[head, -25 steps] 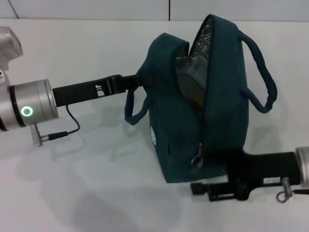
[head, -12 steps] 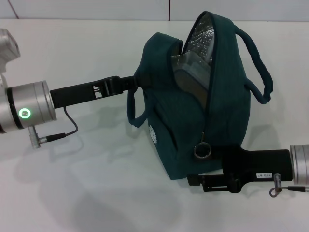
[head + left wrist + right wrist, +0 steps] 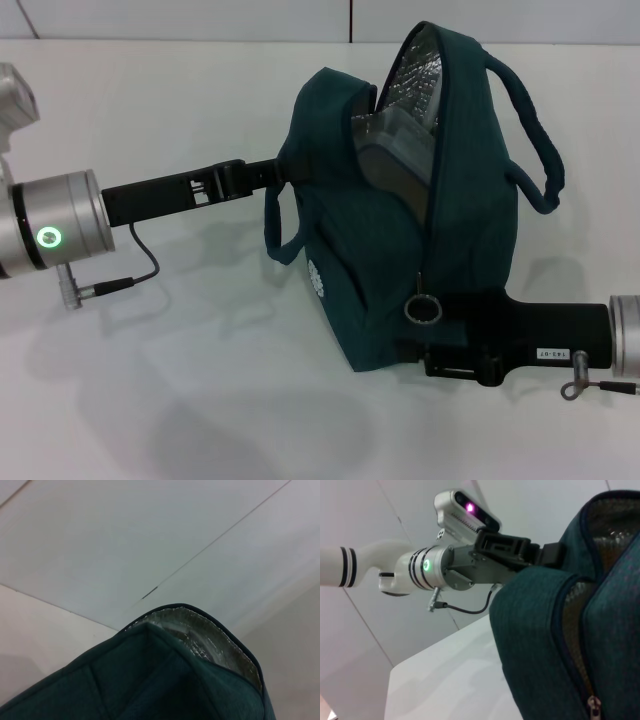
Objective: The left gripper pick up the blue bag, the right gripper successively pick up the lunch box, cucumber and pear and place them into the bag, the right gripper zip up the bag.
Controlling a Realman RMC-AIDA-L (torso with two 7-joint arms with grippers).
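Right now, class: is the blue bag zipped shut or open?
Open: the blue bag gapes at the top, silver lining showing, zipper ring low down.

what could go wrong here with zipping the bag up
The right gripper sits low beside the blue bag, just under the dangling ring pull, so it could miss the ring or shove the bag. The lunch box shows in the gaping top and might block the zipper. The left gripper holds only the bag's edge, which could slip under a pull.
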